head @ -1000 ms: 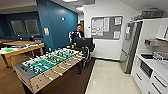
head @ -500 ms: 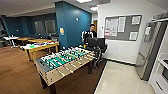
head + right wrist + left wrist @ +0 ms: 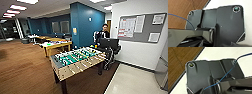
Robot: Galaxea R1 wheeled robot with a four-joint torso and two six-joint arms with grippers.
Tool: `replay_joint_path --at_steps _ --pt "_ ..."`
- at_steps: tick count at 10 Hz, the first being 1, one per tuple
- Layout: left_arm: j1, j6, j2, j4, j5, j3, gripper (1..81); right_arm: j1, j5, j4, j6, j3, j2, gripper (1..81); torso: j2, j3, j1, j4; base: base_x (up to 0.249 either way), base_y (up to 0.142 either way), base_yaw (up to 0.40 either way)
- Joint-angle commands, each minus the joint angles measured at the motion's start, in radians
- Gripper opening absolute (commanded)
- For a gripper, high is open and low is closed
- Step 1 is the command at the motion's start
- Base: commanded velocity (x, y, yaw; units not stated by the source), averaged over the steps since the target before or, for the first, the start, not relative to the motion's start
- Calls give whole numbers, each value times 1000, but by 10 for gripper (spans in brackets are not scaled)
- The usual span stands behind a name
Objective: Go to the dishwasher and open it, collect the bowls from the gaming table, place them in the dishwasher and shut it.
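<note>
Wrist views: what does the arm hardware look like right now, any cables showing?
Both wrists show a wide dark grey plate with rounded corners and round, ringed fittings, plus a jointed bar. A thin blue cable crosses the left plate; another blue cable runs by the right.

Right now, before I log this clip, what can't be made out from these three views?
- Notice board, head view: sheets too blurred to read.
- Small bright things past the foosball table, head view: too small to identify as bowls.
- Steel-fronted unit, head view: cut off by the picture's edge.
- Both wrist views: the dark plate hides each claw, so open or shut is unknowable.
</note>
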Motion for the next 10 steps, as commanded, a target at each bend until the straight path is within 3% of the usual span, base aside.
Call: replay_joint_path --at_steps 1,10 --pt "-48 4 -1 12 44 2 811 53 -52 -12 -3 5 -3 811 0 0 0 0 0 0 363" --pt "-48 4 -2 4 44 2 811 53 -52 -15 -3 3 5 811 0 0 0 0 0 0 363"
